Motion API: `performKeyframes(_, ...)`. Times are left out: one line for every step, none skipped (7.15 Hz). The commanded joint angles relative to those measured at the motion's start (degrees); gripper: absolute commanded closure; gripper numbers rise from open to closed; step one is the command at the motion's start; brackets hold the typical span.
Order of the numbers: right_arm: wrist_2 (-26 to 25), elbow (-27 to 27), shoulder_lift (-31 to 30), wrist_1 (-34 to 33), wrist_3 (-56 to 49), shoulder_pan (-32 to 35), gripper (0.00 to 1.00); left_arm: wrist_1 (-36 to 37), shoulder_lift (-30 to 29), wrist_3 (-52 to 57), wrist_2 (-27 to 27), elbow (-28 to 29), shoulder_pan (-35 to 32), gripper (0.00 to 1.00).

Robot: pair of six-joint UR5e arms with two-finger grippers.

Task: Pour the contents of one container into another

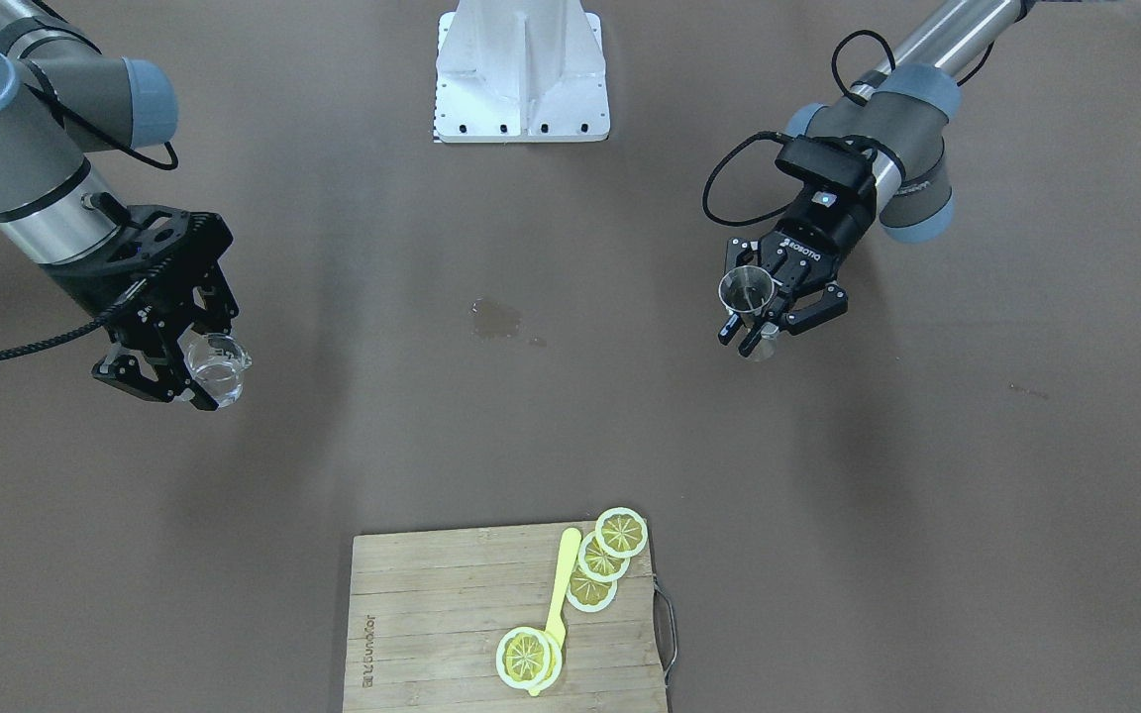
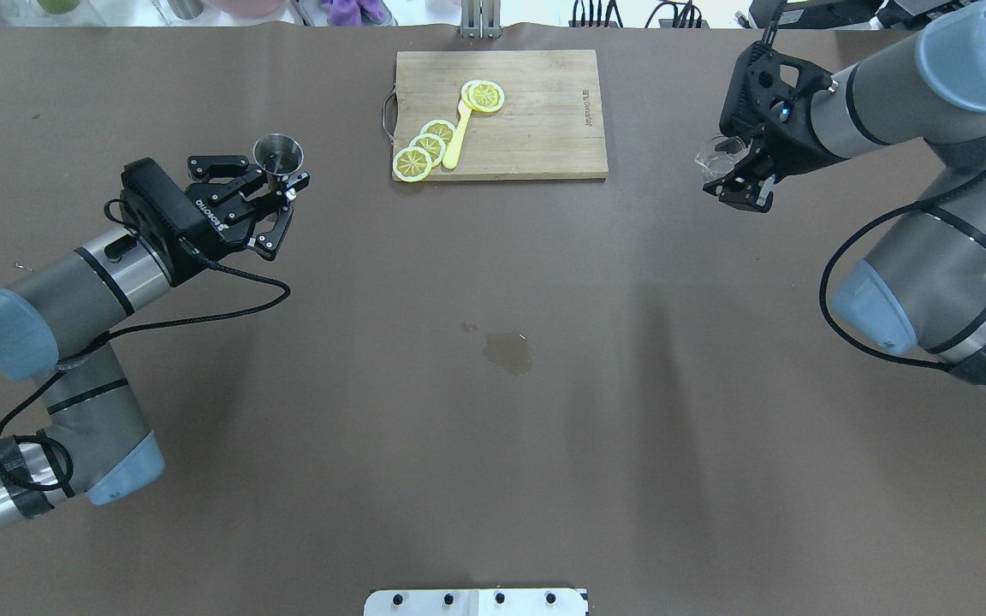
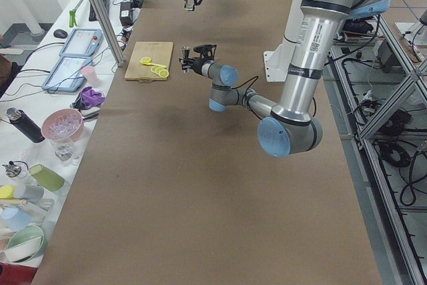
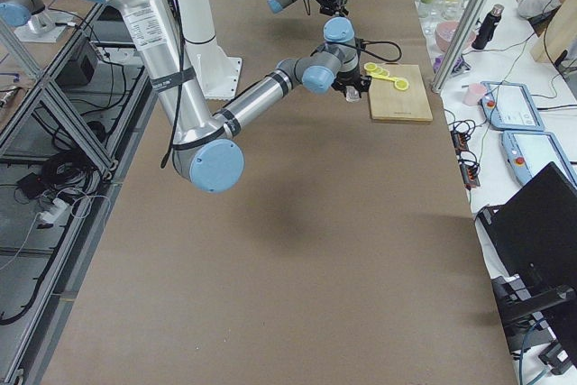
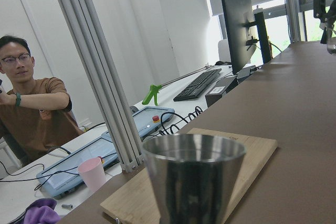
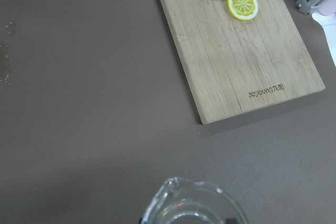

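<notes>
Left gripper (image 2: 275,192): fingers clamped on the steel jigger (image 2: 279,154), held upright at centre-left of the overhead view, left of the cutting board (image 2: 544,128).
Right gripper (image 2: 737,175): closed around the small glass beaker (image 2: 718,156), spout rim up, in the upper right of that view.
Gap: the two vessels are well apart, with the board between them.
Contents: I cannot tell which one holds liquid.
Step in hand: probably bringing the two together before any tilt.
Doing it well: carry both level. Meet over bare table (image 2: 493,479), clear of the board. Set the pouring lip just above and inside the other rim, then tilt slowly.
Risk: both mouths are narrow, and the wet patch (image 2: 508,352) at mid-table suggests spills come easily.
</notes>
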Motion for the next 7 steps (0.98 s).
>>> performKeyframes(0.0, -0.6, -4.9, 9.1, 7.5, 0.6, 1.00, -0.1, 0.6, -0.2, 0.4, -0.3, -0.2, 1.00)
performKeyframes(0.0, -1.7, -6.5, 13.7, 13.0, 0.6, 1.00, -0.4, 3.7, -1.6, 0.5, -2.1, -0.7, 1.00)
performKeyframes(-0.1, -2.8, -8.0, 18.5, 17.3, 0.9, 1.00, -0.2, 4.7, -5.8, 3.8, -3.7, -0.5, 1.00)
performKeyframes(0.0, -5.1, -8.8, 23.1, 19.2, 0.9, 1.00, -0.3, 7.2, -6.5, 9.3, -5.5, 0.2, 1.00)
performKeyframes(0.1, -7.3, -8.9, 26.8, 20.0, 1.0, 1.00, -0.7, 10.8, -6.3, 13.1, -8.0, 2.1, 1.00)
performKeyframes(0.7, -9.2, -9.0, 29.9, 20.1, 1.0, 1.00, -0.9, 14.0, -9.3, 22.4, -10.9, 7.5, 1.00)
performKeyframes(1.3, -11.0, -9.2, 32.2, 20.1, 1.0, 1.00, -0.8, 16.1, -11.8, 33.5, -12.2, 14.8, 1.00)
